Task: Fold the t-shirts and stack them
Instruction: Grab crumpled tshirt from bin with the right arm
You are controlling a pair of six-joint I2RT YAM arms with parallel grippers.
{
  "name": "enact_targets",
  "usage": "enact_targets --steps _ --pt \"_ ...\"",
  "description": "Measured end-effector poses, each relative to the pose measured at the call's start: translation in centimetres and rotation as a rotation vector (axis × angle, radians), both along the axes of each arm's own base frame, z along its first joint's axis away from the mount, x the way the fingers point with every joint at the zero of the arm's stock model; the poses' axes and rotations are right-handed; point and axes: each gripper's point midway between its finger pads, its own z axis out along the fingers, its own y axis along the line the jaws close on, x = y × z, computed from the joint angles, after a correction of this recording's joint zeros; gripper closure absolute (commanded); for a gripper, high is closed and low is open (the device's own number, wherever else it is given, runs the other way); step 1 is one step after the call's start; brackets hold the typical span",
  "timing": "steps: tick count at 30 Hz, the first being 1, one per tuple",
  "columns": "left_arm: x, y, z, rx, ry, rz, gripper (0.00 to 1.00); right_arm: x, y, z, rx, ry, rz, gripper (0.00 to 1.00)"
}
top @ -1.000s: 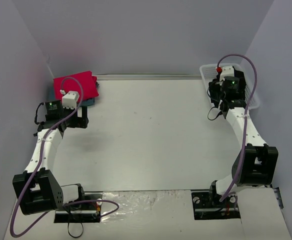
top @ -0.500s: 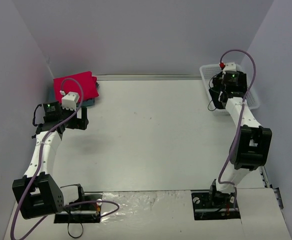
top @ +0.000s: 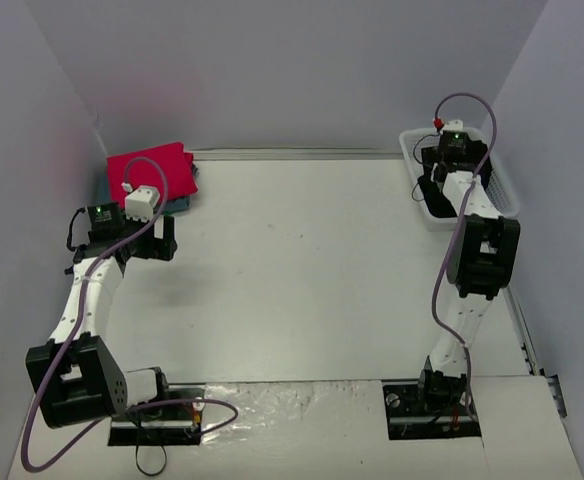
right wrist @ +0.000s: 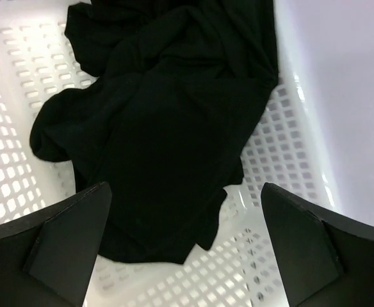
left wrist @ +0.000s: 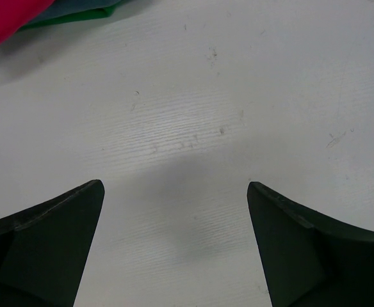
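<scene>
Starting from above: the right arm (top: 480,250) is seen stretched to the far right corner, with its wrist lowered over the white plastic mesh basket (top: 410,160). What lies inside is partly masked by the arm from this angle. Across the pale grey table (top: 292,260), the left gripper (top: 162,238) is held low, near the far left corner. There the bright red-pink folded t-shirt (top: 152,170) is laid on top of the teal-blue folded t-shirt (top: 184,203). That stack is judged to be parked at the edge so the middle can be used for folding.

Over to the left wrist: two dark fingers are spread wide apart, nothing is carried between them, and only scuffed table is seen beneath. A corner of the red-pink cloth and a strip of the teal-blue one are caught at the top left, close by but untouched. This arm is judged to be waiting.

Now the right wrist: the right gripper (right wrist: 185,192) is poised directly over the large plain black t-shirt (right wrist: 161,128), which lies crumpled in a heap inside the basket. The fingers are splayed wide and nothing is pinched yet. They are presumably held apart so a bunch of cloth can be taken. At least three shirts are judged done, with the black one yet to be lifted out, folded and stacked.
</scene>
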Motion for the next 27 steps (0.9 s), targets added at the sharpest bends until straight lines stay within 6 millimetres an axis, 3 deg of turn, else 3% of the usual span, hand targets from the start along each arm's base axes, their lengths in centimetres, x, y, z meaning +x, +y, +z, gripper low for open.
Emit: enact_targets --steps 11,24,27 --pt "-0.1 -0.1 -0.8 -0.007 0.029 -0.003 0.06 2.7 -2.6 -6.4 -0.002 0.105 -0.029 0.00" --pt "-0.2 -0.1 -3.0 -0.011 0.099 -0.018 0.06 6.9 -4.4 -7.9 -0.014 0.065 -0.046 0.00" --pt "-0.2 0.0 -3.2 -0.009 0.106 -0.021 0.06 7.3 -4.6 -8.0 -0.014 0.059 -0.049 0.13"
